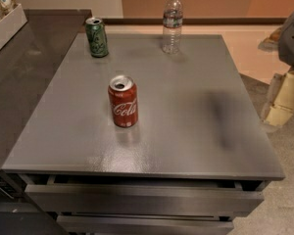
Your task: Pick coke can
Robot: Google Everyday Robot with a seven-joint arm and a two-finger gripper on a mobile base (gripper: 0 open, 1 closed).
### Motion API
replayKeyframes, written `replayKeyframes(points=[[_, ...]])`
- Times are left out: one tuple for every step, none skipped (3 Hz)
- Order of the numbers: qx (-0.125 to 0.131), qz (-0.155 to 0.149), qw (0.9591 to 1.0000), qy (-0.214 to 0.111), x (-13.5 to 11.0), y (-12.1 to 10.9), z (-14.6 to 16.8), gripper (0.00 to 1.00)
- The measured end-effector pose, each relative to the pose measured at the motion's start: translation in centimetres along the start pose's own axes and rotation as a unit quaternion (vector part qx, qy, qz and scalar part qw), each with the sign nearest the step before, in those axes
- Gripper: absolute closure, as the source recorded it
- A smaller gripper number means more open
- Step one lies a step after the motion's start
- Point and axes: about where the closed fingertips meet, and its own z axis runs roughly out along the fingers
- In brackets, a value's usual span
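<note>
The coke can (123, 102) is red with white script and a silver top. It stands upright on the grey table top (186, 111), left of centre. My gripper (283, 99) shows as cream-coloured parts under a grey arm piece at the right edge of the view. It is off the table's right side, well apart from the can, and nothing shows in it.
A green soda can (96, 37) stands at the table's back left. A clear plastic water bottle (172, 22) stands at the back centre. A darker counter (24, 77) adjoins on the left, with a white box (5, 23) on it. Drawers (142, 199) face the front.
</note>
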Motion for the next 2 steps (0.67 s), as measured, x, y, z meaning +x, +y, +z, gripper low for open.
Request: replayKeyframes(points=[[0.000, 0.000, 1.0000, 0.000, 0.00, 0.00, 0.00, 0.00], [0.001, -0.007, 0.9999, -0.007, -0.41, 0.26, -0.23, 0.00]])
